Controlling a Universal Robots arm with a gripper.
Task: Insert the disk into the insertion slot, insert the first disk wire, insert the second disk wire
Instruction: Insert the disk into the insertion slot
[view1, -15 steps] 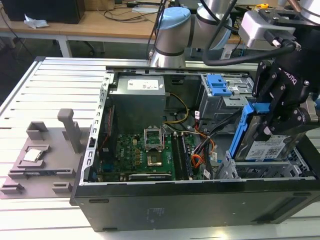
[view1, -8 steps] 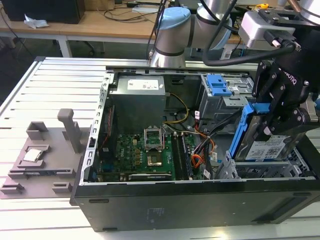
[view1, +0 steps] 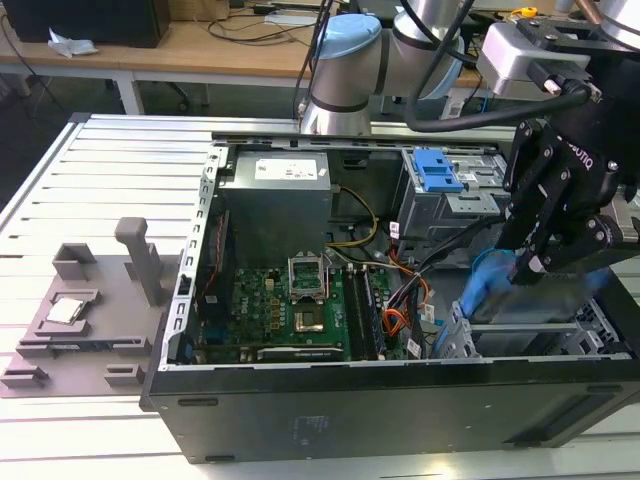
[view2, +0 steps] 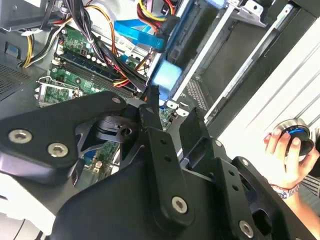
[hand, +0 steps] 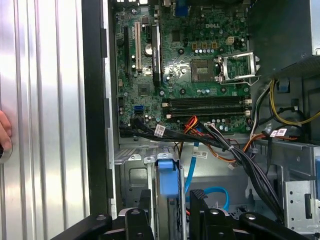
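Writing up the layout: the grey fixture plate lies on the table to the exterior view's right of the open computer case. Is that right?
No. In the exterior view the grey fixture plate lies on the table to the exterior view's left of the open computer case.

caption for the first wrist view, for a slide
The disk edge-on at the tool, at the insertion slot, near the motherboard.

Your slatted aluminium table (view1: 120, 170), your open black computer case (view1: 380, 410) lying on its side on it, grey fixture plate (view1: 100, 345) just beside the case toward the exterior view's left, small square chip (view1: 66, 311) seated in that plate.
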